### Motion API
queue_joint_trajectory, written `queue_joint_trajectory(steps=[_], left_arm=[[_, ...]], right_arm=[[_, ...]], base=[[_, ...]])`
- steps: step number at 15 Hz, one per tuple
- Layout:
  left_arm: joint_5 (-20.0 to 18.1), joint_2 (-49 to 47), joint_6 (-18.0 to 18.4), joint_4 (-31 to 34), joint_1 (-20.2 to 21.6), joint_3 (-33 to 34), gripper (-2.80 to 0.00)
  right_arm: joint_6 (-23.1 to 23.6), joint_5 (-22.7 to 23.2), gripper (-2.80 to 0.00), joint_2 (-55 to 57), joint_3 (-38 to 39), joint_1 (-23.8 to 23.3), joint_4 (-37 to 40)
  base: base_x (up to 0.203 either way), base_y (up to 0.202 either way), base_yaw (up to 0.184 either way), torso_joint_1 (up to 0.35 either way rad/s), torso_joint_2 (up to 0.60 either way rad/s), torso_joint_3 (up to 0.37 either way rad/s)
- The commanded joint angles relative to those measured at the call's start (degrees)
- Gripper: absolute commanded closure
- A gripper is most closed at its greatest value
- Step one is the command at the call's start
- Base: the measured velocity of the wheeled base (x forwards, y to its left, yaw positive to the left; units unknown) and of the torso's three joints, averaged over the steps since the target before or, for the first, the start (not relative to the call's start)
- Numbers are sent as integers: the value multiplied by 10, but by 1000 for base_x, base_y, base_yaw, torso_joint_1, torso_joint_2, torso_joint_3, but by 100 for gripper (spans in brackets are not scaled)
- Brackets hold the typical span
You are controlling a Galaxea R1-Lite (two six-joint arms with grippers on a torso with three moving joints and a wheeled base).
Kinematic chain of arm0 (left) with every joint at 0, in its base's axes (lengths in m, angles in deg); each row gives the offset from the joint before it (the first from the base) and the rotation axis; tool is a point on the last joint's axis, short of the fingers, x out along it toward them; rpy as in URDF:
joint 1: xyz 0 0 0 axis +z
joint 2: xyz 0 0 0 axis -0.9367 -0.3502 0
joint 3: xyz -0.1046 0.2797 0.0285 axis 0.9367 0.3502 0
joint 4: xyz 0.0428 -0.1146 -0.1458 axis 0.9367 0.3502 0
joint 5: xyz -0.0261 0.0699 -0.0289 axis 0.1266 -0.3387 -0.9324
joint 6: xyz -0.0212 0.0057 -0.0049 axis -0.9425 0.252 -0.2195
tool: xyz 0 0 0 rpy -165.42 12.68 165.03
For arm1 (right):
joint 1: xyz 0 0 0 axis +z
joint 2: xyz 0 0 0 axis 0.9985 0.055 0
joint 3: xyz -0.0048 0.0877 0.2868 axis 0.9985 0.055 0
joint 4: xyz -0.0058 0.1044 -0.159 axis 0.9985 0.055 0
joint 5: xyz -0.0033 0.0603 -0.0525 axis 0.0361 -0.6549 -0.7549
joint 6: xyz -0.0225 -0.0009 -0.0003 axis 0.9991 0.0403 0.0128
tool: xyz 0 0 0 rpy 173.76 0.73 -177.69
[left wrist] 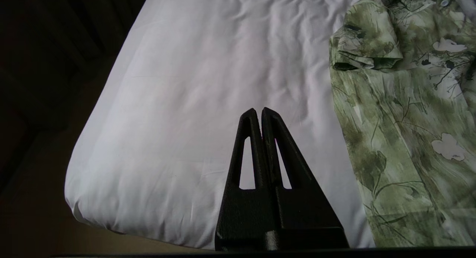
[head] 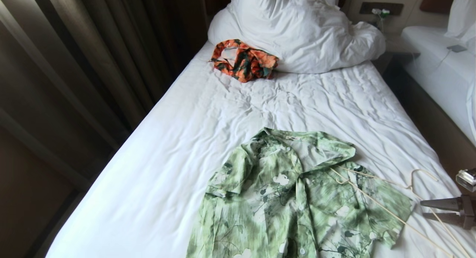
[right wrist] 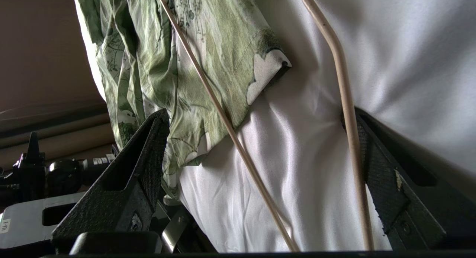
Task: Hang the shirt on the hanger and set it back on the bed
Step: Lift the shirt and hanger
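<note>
Risk: the right gripper (right wrist: 256,139) closes and pinches sheet along with the wire, or the thin hanger (head: 386,209) slips off a finger and drags the shirt (head: 293,198) askew. The jaws are spread wide and grip nothing; two wires of the hanger run between them, one touching a finger (the other clear). The shirt lies flat on the bed (head: 167,168), the hanger partly over its sleeve. The left gripper (left wrist: 259,115) is closed, empty, above bare sheet.
</note>
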Motion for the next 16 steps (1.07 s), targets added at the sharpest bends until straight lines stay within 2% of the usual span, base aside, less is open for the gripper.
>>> queue_joint_trajectory(steps=[1,6,11,14,15,16], left_arm=[[0,-1,0,0,0,0,0],[1,-1,0,0,0,0,0],[1,-1,0,0,0,0,0],[1,-1,0,0,0,0,0],[0,-1,0,0,0,0,0],[1,-1,0,0,0,0,0]], right_arm=[[2,0,-280,8,4,9,-11],[1,-1,-280,6,26,38,-64],[3,-11,-280,-7,94,43,-156],[8,-11,-280,-28,116,43,-168],[16,-10,0,-31,122,43,-169],[16,-10,0,-33,124,45,-168]], base=[[0,0,0,0,0,0],[0,0,0,0,0,0],[0,0,0,0,0,0],[0,0,0,0,0,0],[0,0,0,0,0,0],[0,0,0,0,0,0]])
